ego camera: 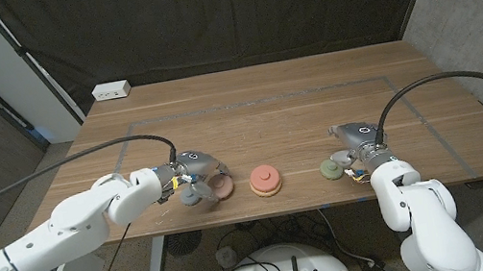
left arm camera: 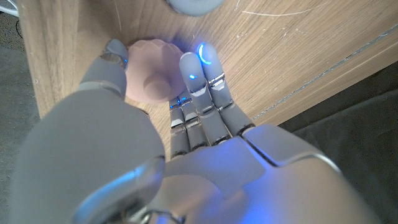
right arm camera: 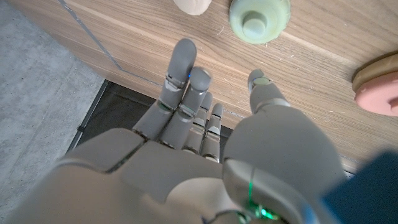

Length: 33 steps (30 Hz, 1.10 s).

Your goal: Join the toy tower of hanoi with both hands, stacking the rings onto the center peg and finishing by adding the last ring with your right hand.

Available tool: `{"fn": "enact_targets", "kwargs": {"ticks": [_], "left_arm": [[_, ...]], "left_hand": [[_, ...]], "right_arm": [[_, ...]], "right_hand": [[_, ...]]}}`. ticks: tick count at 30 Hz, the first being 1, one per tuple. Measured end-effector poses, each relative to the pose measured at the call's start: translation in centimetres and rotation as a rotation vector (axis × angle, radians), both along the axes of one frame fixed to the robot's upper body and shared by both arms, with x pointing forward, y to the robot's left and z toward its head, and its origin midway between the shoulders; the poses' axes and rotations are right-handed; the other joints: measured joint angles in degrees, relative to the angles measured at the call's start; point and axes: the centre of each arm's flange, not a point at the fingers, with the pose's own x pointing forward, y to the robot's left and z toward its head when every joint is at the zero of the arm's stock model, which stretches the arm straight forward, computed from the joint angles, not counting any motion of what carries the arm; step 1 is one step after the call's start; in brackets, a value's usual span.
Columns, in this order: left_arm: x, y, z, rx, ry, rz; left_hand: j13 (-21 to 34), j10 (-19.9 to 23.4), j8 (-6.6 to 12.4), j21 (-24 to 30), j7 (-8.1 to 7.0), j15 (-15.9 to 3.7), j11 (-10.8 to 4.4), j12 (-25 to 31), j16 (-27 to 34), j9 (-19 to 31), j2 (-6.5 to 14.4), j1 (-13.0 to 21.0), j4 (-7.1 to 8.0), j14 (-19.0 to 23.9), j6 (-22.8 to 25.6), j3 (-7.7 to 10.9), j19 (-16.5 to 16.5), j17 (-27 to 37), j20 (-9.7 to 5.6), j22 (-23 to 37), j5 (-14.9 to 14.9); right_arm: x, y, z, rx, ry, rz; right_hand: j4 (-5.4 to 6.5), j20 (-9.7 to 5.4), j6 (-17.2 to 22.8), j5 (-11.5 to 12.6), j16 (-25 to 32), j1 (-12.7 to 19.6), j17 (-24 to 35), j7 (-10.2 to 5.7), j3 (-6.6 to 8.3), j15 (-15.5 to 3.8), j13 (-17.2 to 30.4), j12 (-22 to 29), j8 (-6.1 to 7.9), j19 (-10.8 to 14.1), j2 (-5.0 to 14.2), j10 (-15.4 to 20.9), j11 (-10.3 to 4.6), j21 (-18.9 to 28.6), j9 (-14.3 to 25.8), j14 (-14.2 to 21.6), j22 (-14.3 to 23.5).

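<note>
The centre stack [ego camera: 265, 181] is a pink ring on a tan base, near the table's front edge; it also shows as the stack [right arm camera: 378, 84]. My left hand [ego camera: 191, 170] is just left of it, and its thumb and fingers [left arm camera: 198, 68] touch opposite edges of a pink ring [left arm camera: 151, 78] lying on the wood. A grey-blue ring [ego camera: 195, 198] lies beside that hand, also seen as the grey-blue ring [left arm camera: 193, 5]. Right of the stack sits a green ring [ego camera: 332, 170], in the right wrist view the green ring [right arm camera: 259, 18]. My right hand [ego camera: 359, 143] is beside it, fingers [right arm camera: 183, 62] apart and holding nothing.
A cream piece [right arm camera: 193, 5] lies past the right fingertips near the green ring. A white power strip [ego camera: 112, 91] sits at the back left corner. Tape lines [ego camera: 265, 102] mark a rectangle on the table [ego camera: 279, 129]. All pieces lie close to the front edge.
</note>
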Motion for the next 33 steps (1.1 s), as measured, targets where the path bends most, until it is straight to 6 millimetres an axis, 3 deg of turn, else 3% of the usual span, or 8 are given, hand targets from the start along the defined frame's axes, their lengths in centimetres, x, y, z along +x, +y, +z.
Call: {"fn": "enact_targets", "kwargs": {"ticks": [33], "left_arm": [[-1.7, -0.1, 3.9, -0.050, 0.045, -0.038]], "left_hand": [[0.0, 1.4, 0.25, 0.0, 0.88, 0.00, 1.17, 0.6, 0.0, 0.0, 0.1, -0.1, 0.01, 0.0, 1.8, -0.01, 0.0, 0.0, 0.00, 0.0, 1.1]], "right_arm": [[-0.3, 0.2, 0.5, -0.001, -0.002, -0.014]], "right_hand": [[0.00, 0.00, 0.0, 0.4, -0.4, 0.3, -0.1, 0.00, 0.00, -0.20, 0.0, 0.0, -0.37, 0.0, 0.29, 0.2, 0.21, 0.0, 0.1, 0.4, 0.0]]}}
